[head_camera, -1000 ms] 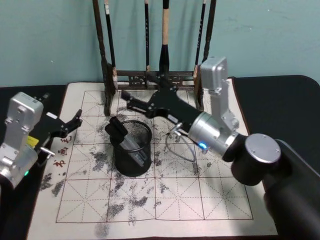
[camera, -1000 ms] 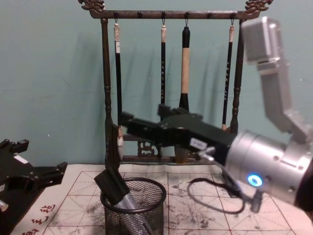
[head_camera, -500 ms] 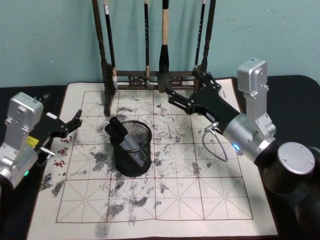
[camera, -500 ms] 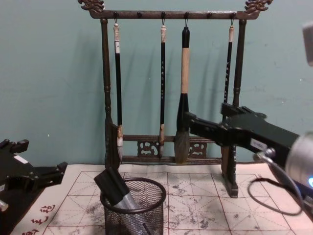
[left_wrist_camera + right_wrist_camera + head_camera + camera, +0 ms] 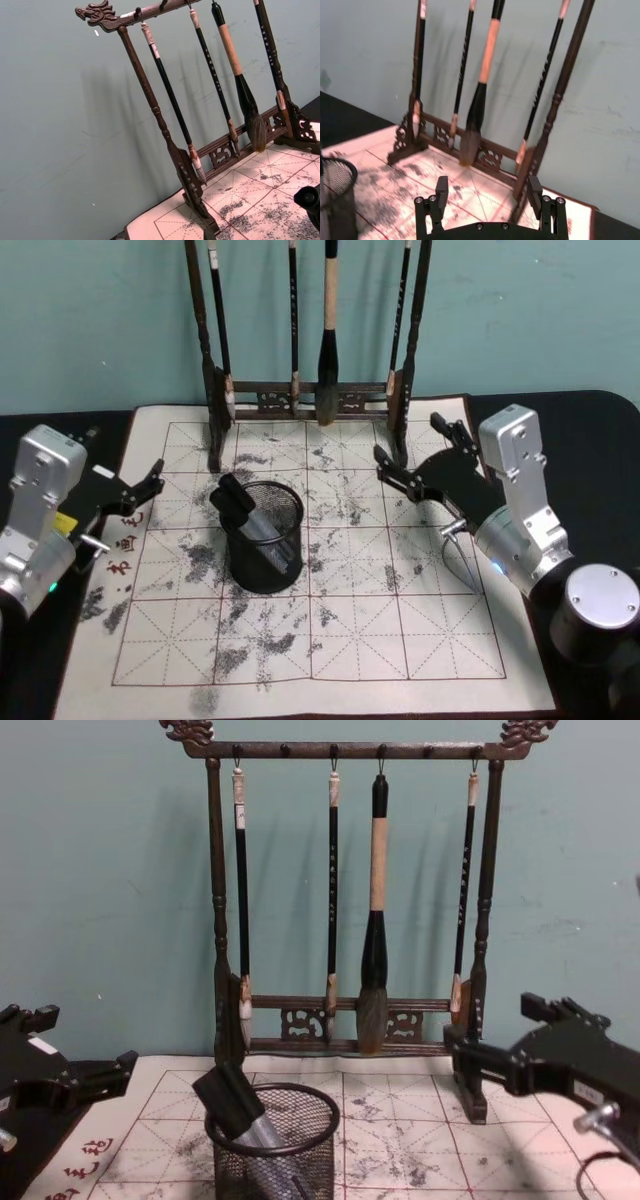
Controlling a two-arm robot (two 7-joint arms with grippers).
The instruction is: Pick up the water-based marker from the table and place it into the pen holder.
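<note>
The pen holder (image 5: 266, 538), a black mesh cup, stands on the ink-smudged calligraphy mat (image 5: 400, 630) covering the table. The water-based marker (image 5: 243, 508), grey-bodied with a black cap, leans inside it, cap sticking out above the rim toward the left. The chest view shows the pen holder (image 5: 273, 1148) with the marker (image 5: 234, 1101) slanted in it. My right gripper (image 5: 408, 441) hovers open and empty right of the cup, near the rack's right post; its fingers (image 5: 441, 189) are spread apart. My left gripper (image 5: 140, 490) rests open at the mat's left edge.
A tall dark wooden brush rack (image 5: 310, 395) with several hanging brushes (image 5: 374, 920) stands along the mat's far edge, close behind my right gripper. The near half of the mat has free room. Red characters (image 5: 126, 540) mark the mat's left margin.
My right arm has drawn back from above the pen holder toward the right side of the mat, fingers open. The marker stays in the cup. The left arm has not moved.
</note>
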